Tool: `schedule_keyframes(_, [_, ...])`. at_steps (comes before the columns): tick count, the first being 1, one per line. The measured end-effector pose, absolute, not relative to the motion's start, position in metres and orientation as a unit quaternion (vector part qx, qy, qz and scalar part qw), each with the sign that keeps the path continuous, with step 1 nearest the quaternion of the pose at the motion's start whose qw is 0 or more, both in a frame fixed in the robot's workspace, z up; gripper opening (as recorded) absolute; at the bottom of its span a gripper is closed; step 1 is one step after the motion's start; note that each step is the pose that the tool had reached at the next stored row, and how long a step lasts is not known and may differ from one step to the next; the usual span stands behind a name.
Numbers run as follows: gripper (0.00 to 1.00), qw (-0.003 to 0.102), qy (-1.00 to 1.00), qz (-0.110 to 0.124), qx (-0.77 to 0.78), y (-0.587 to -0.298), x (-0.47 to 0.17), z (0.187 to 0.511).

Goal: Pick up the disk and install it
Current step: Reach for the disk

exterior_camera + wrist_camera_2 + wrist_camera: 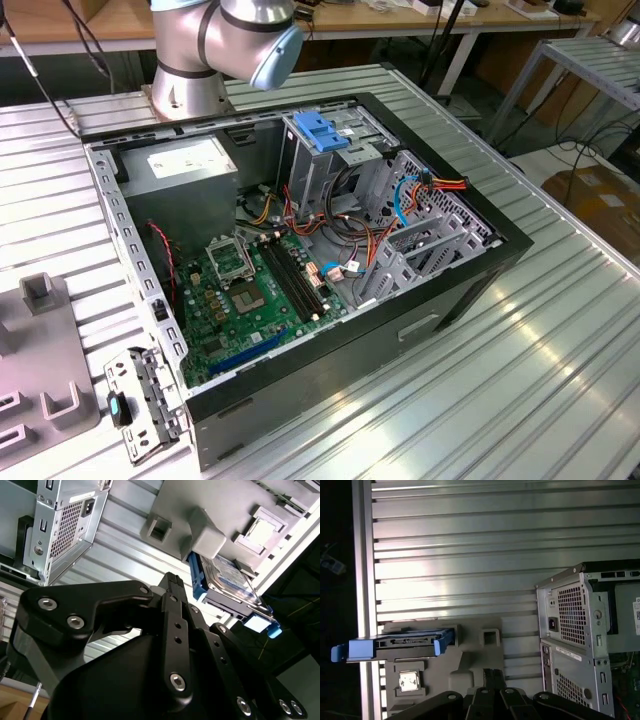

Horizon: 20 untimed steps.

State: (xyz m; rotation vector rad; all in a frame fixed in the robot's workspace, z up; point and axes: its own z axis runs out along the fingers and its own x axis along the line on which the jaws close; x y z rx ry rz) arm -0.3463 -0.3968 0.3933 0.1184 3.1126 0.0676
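The disk point(400, 647) is a drive with blue side rails, lying on a grey moulded fixture point(470, 665) on the ribbed metal table. In the second wrist view the disk point(227, 577) shows its label and a blue rail, tucked beside a raised block of the fixture point(210, 510). My gripper point(493, 674) hangs over the fixture, off to one side of the disk and not touching it. Its black fingers point(172, 587) are shut together with nothing between them.
An open computer case point(470, 290) lies on the table with its motherboard point(250, 290) and cables exposed. A grey metal cage with a blue latch point(322, 130) stands inside, beside a grey box point(185, 165). The case's rear panel point(575, 630) is close to the fixture.
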Motion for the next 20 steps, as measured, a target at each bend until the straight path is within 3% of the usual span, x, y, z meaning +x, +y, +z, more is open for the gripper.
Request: schedule_keyframes(20, [0.11, 0.013, 0.999, 0.022, 0.038, -0.397, -0.373, 0.393])
